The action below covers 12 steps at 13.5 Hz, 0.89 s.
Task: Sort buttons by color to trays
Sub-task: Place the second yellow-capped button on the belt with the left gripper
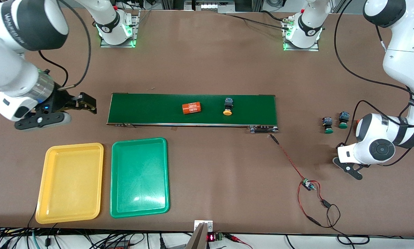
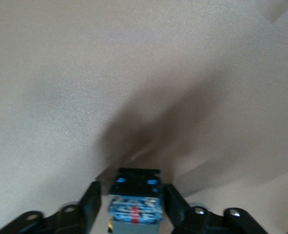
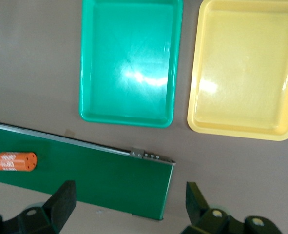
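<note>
A button (image 2: 134,207) with a black body and a blue top sits right at my left gripper (image 2: 131,195), low over the bare table; its cap is hidden. My left arm (image 1: 369,147) covers both in the front view. Two green-capped buttons (image 1: 328,125) (image 1: 343,120) lie on the table beside that arm. A yellow-capped button (image 1: 228,106) lies on the conveyor belt (image 1: 148,109). My right gripper (image 1: 88,104) (image 3: 129,195) is open and empty, over the belt's end toward the right arm's end. The yellow tray (image 1: 72,207) (image 3: 246,73) and the green tray (image 1: 139,204) (image 3: 129,58) are both empty.
An orange cylinder (image 1: 191,108) (image 3: 15,161) printed with white numbers lies on the belt beside the yellow-capped button. A red and black wire (image 1: 290,160) runs from the belt's end to a small board (image 1: 307,184) near the table's front edge.
</note>
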Available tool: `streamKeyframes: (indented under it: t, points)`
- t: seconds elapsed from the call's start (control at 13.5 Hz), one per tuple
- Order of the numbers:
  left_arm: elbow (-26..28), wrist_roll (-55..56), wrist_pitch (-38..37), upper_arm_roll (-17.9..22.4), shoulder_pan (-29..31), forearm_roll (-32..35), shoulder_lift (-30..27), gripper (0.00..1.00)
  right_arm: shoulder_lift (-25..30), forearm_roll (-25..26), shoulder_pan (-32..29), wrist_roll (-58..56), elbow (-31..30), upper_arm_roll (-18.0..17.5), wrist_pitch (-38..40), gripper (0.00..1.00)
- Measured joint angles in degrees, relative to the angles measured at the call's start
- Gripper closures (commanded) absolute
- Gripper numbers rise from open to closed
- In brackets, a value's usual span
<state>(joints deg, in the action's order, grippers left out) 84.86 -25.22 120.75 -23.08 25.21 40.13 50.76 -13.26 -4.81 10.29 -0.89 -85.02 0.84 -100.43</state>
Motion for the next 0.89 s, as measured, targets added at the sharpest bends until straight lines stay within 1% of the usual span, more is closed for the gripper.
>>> streamKeyframes:
  t: [0.22, 0.3, 0.37, 0.44, 0.59, 0.74, 0.89]
  points:
    - [-0.2, 0.0, -1.0, -0.5, 0.0, 0.0, -0.5, 0.89, -0.6, -0.2, -0.4, -0.1, -1.0, 0.0, 0.7, 0.00]
    - [-0.5, 0.0, -3.1, -1.5, 0.1, 0.0, -0.8, 0.88, -1.0, -0.2, -0.4, -0.1, -1.4, 0.0, 0.7, 0.00]
    - [-1.0, 0.0, -7.1, -3.9, 0.4, 0.0, -1.3, 0.86, -1.4, -0.2, -0.4, -0.1, -1.6, -0.1, 0.8, 0.00]
    - [-1.3, 0.0, -12.1, -7.2, 0.7, -0.4, -1.8, 0.86, -1.8, -0.2, -0.4, -0.1, -1.6, -0.1, 0.8, 0.00]
    - [-1.9, 3.0, -20.7, -14.3, 0.8, -3.6, -3.3, 0.86, -2.1, -0.3, -0.4, -0.1, -1.6, -0.1, 0.8, 0.00]
    - [-2.0, 11.5, -27.2, -19.1, 0.7, -8.5, -4.7, 0.86, -2.1, -0.3, -0.4, -0.1, -1.6, -0.1, 0.8, 0.00]
    - [-1.7, 20.6, -30.1, -24.3, 0.4, -10.1, -4.7, 0.86, -2.1, 0.5, -0.5, -0.1, -1.6, -0.1, 0.8, 0.00]
